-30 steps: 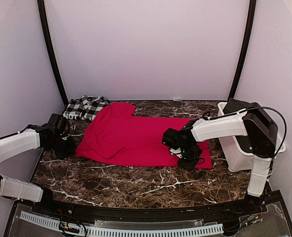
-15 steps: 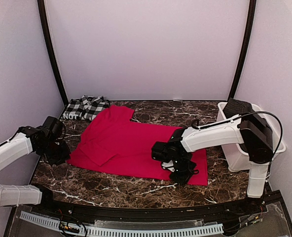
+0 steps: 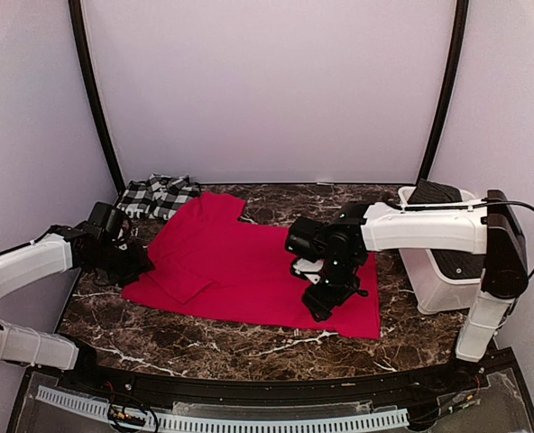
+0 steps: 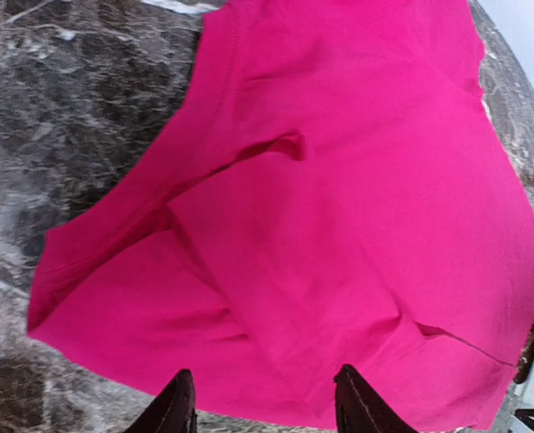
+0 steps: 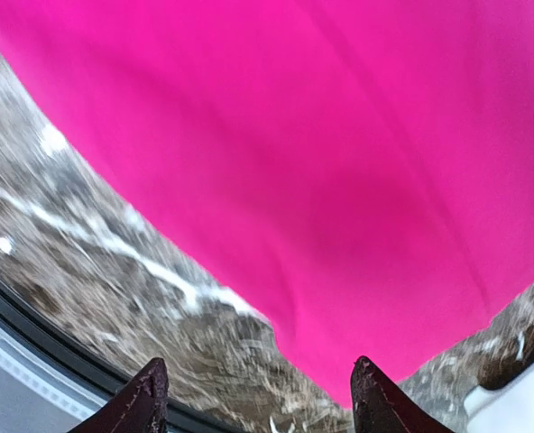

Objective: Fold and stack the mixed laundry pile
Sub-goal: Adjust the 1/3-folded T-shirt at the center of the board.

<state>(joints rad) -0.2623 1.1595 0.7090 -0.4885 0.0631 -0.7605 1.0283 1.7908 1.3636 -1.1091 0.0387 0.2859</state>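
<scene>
Red garment (image 3: 249, 262) is lying spread across the marble tabletop (image 3: 249, 338), beneath both arms. Left end effector (image 4: 265, 406) is hovering over its left edge, fingers parted and gripping nothing. Right end effector (image 5: 260, 397) is hanging above the near right corner, likewise parted and empty. Being thin, limp cloth, the garment is probably handling as light and floppy, sliding readily on the stone. Pinching at corners or hem edges is looking like the surest hold. Its long axis is running from far left to near right, and a flap is lying doubled over on the left part. Checked garment (image 3: 157, 196) is sitting bunched at the far left corner, just beside it.
</scene>
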